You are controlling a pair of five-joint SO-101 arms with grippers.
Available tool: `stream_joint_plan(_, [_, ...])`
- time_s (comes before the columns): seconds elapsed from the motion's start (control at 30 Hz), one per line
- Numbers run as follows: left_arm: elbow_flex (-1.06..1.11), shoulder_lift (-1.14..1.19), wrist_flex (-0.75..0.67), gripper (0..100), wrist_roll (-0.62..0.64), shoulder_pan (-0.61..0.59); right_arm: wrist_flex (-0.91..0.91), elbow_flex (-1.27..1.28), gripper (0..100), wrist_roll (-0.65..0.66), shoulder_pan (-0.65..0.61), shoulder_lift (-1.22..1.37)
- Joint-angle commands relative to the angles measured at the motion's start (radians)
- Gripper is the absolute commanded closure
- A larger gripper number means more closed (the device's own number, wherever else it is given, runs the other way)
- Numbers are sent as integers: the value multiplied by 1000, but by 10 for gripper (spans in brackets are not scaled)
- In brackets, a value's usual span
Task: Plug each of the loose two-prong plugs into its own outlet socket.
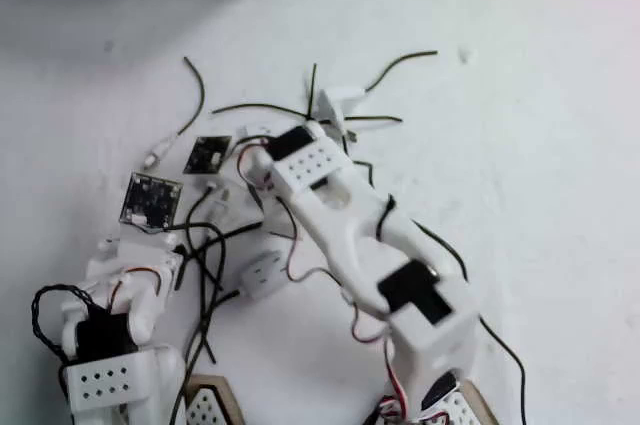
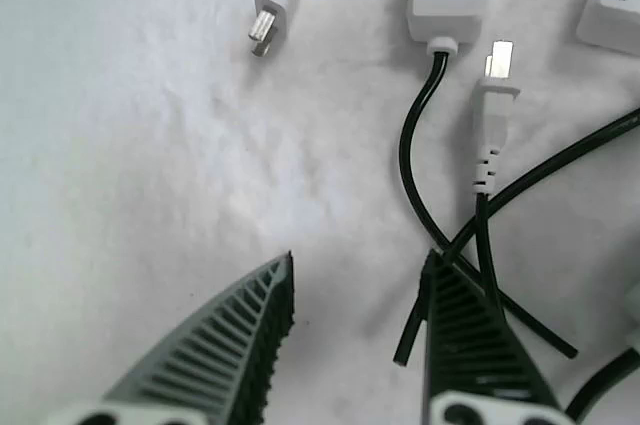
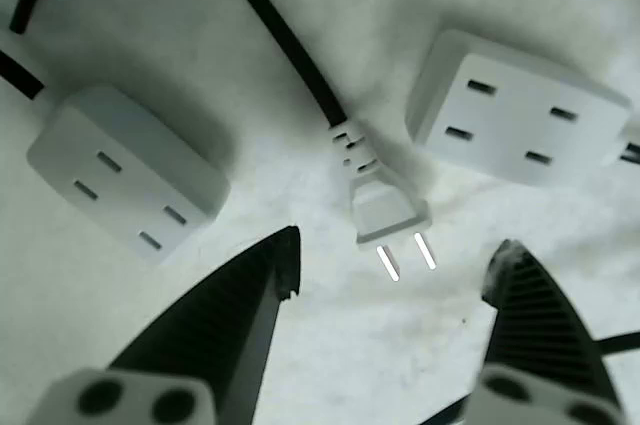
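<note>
Two outlet blocks [image 3: 125,170] [image 3: 515,110] flank my right pincer [image 3: 397,245], spread wide over a loose plug [image 3: 385,207] lying between its tips. Pick-up stage, I judge: next, lower and pinch the plug's body.

White table [image 1: 560,145], strewn with black cords [image 3: 278,37]. Two-prong plug [image 3: 385,207] lying just ahead of the right fingers [image 3: 250,295], between one outlet block [image 3: 125,180] and a second outlet block [image 3: 520,117].

Robotics lab bench: 2 robot arms [image 1: 350,215] at a white table [image 1: 540,95] strewn with outlet sockets [image 1: 263,273] and cables [image 1: 400,60]
</note>
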Motion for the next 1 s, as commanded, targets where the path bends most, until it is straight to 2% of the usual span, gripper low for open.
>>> stream_joint_plan(0.0, [-2, -31, 8, 786, -8, -7, 51, -161, 704, 18, -4, 77])
stream_joint_plan(0.37, [0, -33, 8, 786, -8, -7, 77, -396, 714, 18, 61, 358])
stream_joint_plan(0.6, [8, -35, 6, 787, -9, -7, 137, -394, 943, 28, 74, 380])
stream_joint_plan(0.73, [8, -35, 6, 787, -9, -7, 254, -391, 980, 130, 70, 378])
stream_joint_plan(0.97, [9, -35, 6, 788, -9, -7, 349, -391, 981, 137, 124, 318])
